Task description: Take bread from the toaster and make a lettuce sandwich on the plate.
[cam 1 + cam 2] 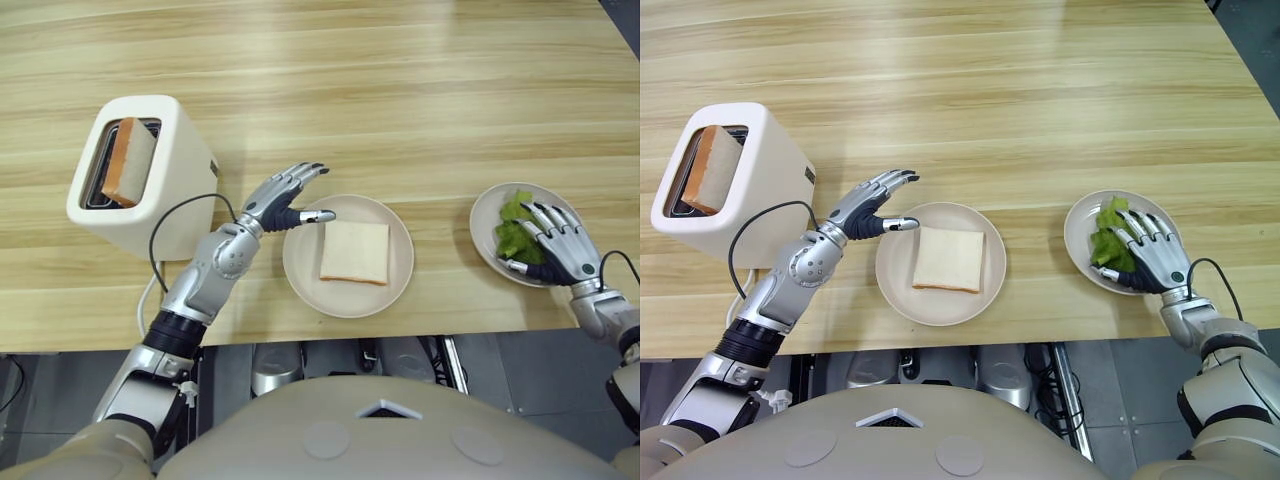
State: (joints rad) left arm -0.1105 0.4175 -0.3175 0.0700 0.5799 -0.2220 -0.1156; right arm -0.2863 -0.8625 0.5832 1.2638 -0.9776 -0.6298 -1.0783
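A white toaster (165, 170) stands at the left with one bread slice (130, 160) sticking up out of its slot. A second slice (355, 252) lies flat on the beige plate (300, 270) at the table's front centre. My left hand (285, 200) hovers at that plate's left rim, fingers stretched out, holding nothing. On the right, green lettuce (515, 225) lies in a smaller plate (485, 235). My right hand (565, 250) is laid over the lettuce from the near right, with its fingers spread and their tips on the leaves.
A white cable (160, 240) loops from the toaster past my left forearm toward the table's front edge. The wooden table (400, 80) stretches far behind the plates. Both plates sit close to the front edge.
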